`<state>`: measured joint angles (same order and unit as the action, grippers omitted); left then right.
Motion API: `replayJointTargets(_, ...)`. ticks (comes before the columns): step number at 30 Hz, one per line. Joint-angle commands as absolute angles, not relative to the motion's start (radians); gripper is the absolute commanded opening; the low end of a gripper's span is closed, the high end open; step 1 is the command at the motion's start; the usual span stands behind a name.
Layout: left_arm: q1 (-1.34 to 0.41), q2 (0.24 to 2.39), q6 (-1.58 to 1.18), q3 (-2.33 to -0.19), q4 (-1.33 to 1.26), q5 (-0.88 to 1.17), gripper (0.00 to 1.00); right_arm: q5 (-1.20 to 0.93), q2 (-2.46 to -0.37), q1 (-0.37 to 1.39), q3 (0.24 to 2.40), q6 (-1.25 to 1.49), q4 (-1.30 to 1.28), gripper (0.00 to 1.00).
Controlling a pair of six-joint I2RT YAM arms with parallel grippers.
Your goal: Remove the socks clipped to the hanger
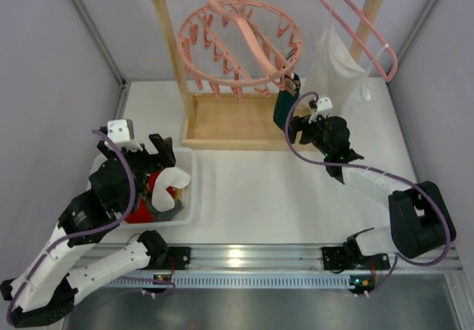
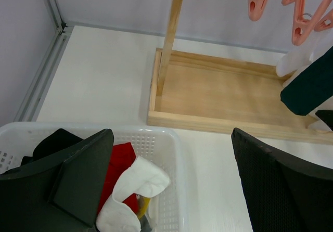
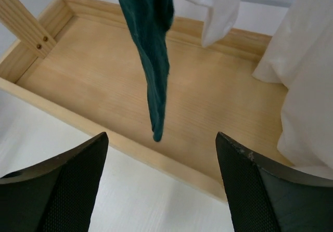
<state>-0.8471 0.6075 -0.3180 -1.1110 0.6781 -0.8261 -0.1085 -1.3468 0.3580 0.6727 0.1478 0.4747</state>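
The round pink hanger (image 1: 241, 45) hangs by its hook from the wooden rail, its clips dangling. One dark teal sock (image 1: 284, 106) hangs clipped at its right side; it also shows in the right wrist view (image 3: 151, 60) and the left wrist view (image 2: 312, 86). My right gripper (image 1: 295, 126) is open, its fingers either side of and below the sock's tip (image 3: 162, 138), not touching it. My left gripper (image 1: 164, 152) is open and empty (image 2: 171, 138) over the white basket (image 1: 189, 189). In the basket lie a white sock (image 2: 138, 182), a red sock (image 2: 119, 164) and a black sock (image 2: 54, 143).
The wooden rack's tray base (image 1: 233, 123) stands under the hanger, with an upright post (image 2: 171, 29) at its left. A large white garment (image 1: 333, 64) hangs on a plain pink clothes hanger (image 1: 370, 34) just right of the teal sock. Grey walls enclose the table.
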Motion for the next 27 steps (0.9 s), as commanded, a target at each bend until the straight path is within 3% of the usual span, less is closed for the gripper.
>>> replayJointTargets(1, -0.847, 0.623, -0.296, -1.106, 0.661, -0.818, 0.98, -0.215, -1.428, 0.348, 0.775, 0.097, 0.596, 0.79)
replayJointTargets(5, -0.847, 0.638, -0.291, -1.108, 0.663, -0.804, 0.98, -0.219, -1.509, 0.342, 0.807, 0.086, 0.681, 0.75)
replayJointTargets(8, -0.847, 0.65, -0.29, -1.109, 0.661, -0.798, 0.98, -0.228, -1.566, 0.337, 0.834, 0.083, 0.727, 0.66)
replayJointTargets(12, -0.847, 0.658, -0.296, -1.124, 0.663, -0.789, 0.98, -0.279, -1.6, 0.341, 0.815, 0.138, 0.808, 0.17)
replayJointTargets(15, -0.847, 0.666, -0.319, -1.164, 0.663, -0.761, 0.98, -0.256, -1.588, 0.37, 0.744, 0.181, 0.934, 0.03)
replayJointTargets(21, -0.847, 0.715, -0.394, -1.308, 0.663, -0.637, 0.98, -0.132, -1.562, 0.483, 0.623, 0.207, 1.095, 0.0)
replayJointTargets(27, -0.847, 0.899, -0.384, -1.524, 0.666, -0.506, 0.98, 0.072, -1.497, 0.685, 0.6, 0.112, 1.059, 0.0)
